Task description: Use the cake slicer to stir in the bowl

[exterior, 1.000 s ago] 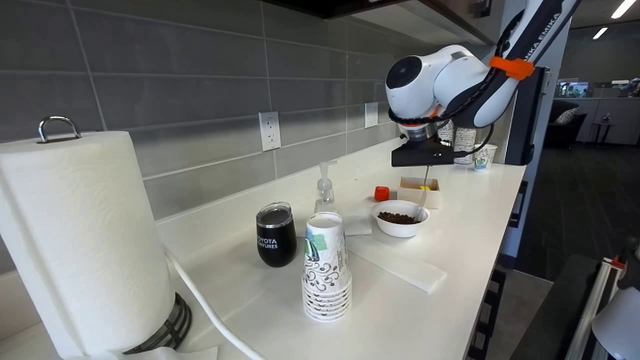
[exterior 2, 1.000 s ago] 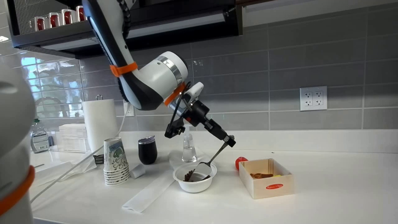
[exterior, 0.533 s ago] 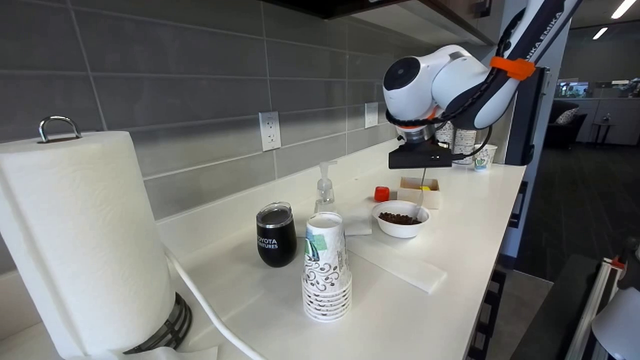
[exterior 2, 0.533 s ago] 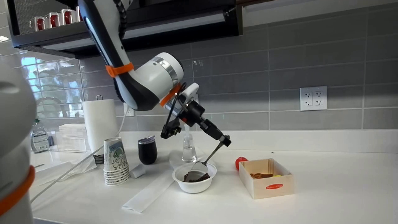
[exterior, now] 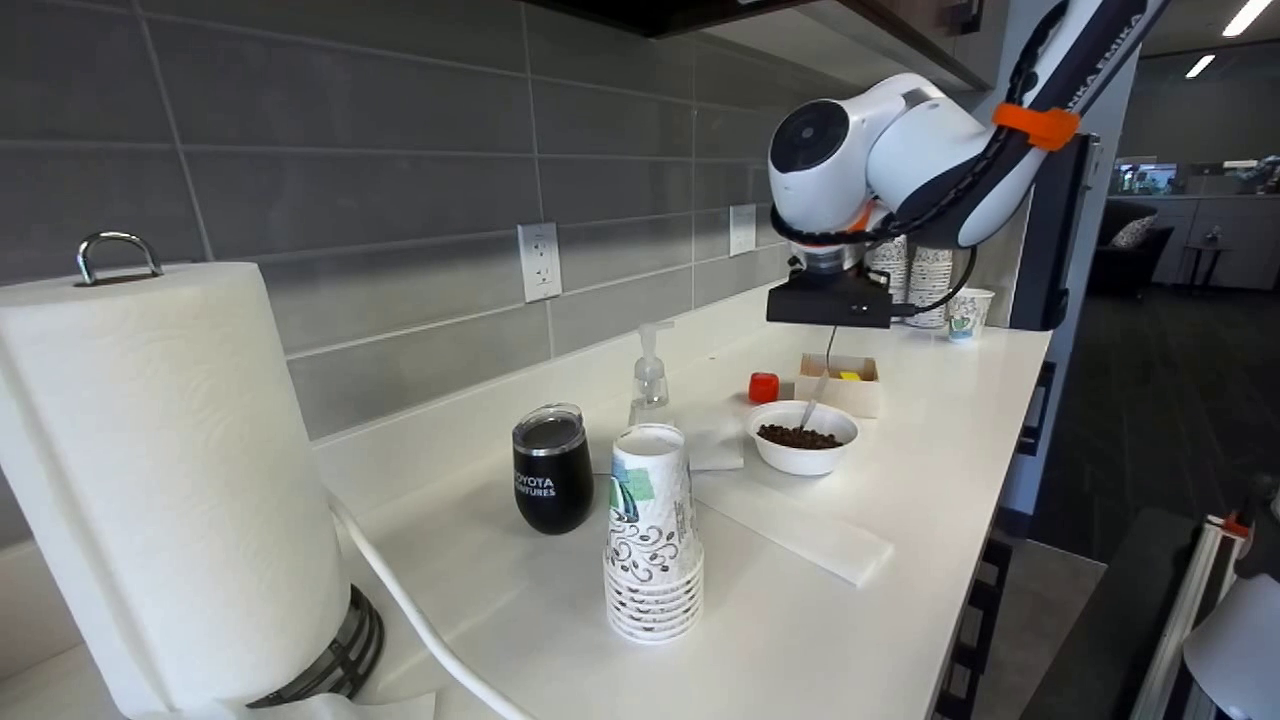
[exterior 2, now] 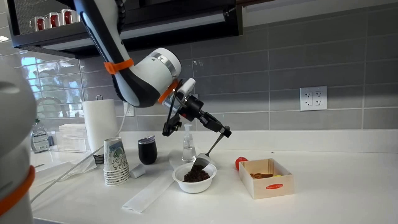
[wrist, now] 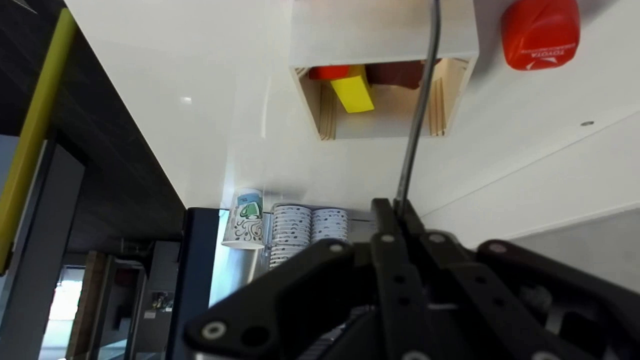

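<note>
a: quick, state of the gripper (wrist: 397, 210)?
b: closed up tight in the wrist view, pinching the thin handle of the cake slicer (exterior 2: 202, 160).
a: and lower down?
b: slants across the far rim of the bowl (exterior 2: 194, 187) in both exterior views, tip among dark brown bits (exterior 2: 196, 176). touches the rim or just clears it, can't tell.
a: close by?
b: in an exterior view, near on the left, a white paper strip (exterior 2: 149, 194); well apart, a stack of paper cups (exterior 2: 117, 163) and a black tumbler (exterior 2: 148, 153). on the right, a wooden box (exterior 2: 263, 193) with a red thing (exterior 2: 240, 161) just beside.
a: room to move?
b: gap between bowl and box, broad run of countertop (exterior 2: 339, 183) right of the box. white margin from bowl to countertop edge (exterior: 978, 550), in an exterior view.
</note>
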`<action>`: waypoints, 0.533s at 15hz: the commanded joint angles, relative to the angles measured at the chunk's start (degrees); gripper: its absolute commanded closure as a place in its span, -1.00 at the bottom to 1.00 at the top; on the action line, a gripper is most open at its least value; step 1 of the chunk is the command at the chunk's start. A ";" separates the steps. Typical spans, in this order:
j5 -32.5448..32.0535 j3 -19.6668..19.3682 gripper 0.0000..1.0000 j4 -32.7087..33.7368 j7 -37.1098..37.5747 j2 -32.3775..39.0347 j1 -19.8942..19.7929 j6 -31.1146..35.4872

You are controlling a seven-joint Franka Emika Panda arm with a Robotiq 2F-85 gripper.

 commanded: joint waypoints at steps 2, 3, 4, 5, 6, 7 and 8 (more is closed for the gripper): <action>-8.73 -0.16 0.98 -0.64 8.58 -0.48 0.15 -2.19; -9.90 -0.19 0.98 -0.68 9.45 -0.40 0.20 -2.71; -10.87 -0.20 0.98 -0.74 10.13 -0.26 0.30 -3.29; -11.71 -0.12 0.98 -0.89 10.72 -0.17 0.43 -4.00; -12.56 -0.04 0.98 -1.12 11.21 -0.14 0.56 -4.62; -13.40 0.08 0.98 -1.45 11.66 -0.12 0.71 -5.21; -14.12 0.20 0.98 -1.86 12.02 -0.12 0.87 -5.69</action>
